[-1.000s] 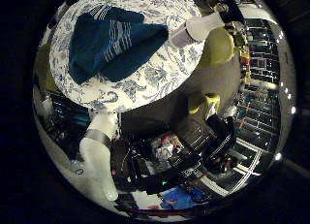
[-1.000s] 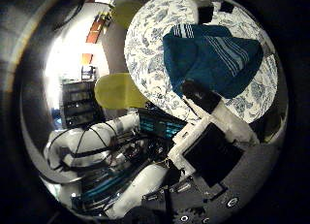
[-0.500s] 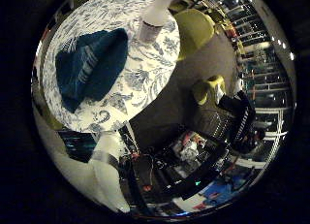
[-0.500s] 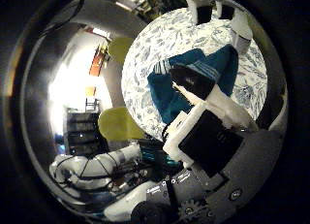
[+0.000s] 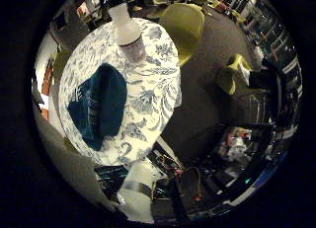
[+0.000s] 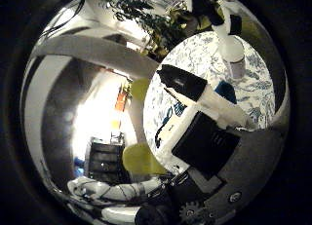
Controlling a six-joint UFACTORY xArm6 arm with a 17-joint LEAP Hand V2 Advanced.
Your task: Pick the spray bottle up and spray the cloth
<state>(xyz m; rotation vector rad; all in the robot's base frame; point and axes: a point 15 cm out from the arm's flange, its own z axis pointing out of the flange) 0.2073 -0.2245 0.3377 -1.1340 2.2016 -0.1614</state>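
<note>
Round table [image 5: 148, 114] under a blue-and-white floral cover fills the upper left of the little-finger-side view, with grey carpet and yellow-green chairs [image 5: 185, 23] spreading off toward the upper right. On the cover stands the spray bottle [image 5: 127, 35] – pale body, dark band low on it, upright near the table's far rim at the top of the frame. Its head is cut off by the frame's edge there; in the thumb-side view a dark sprayer top shows above the pale body in the upper right. The teal cloth [image 5: 98, 109] lies rumpled on the cover just beside the bottle, toward the left-centre of the frame, and I cannot tell whether the two touch.

The hand [image 6: 204, 113] shows only in the thumb-side view: one white finger with a black tip runs out straight across the middle of the frame toward the upper left, and nothing is held in it. So the fingers read as open and empty, well apart from the bottle.

By my judgement this is the approach – the pick-up has not begun. The next move calls for bringing the palm down alongside the bottle's body, fingers curling round it with one free to reach the trigger, and keeping the bottle upright so it does not tip onto the cloth
</note>
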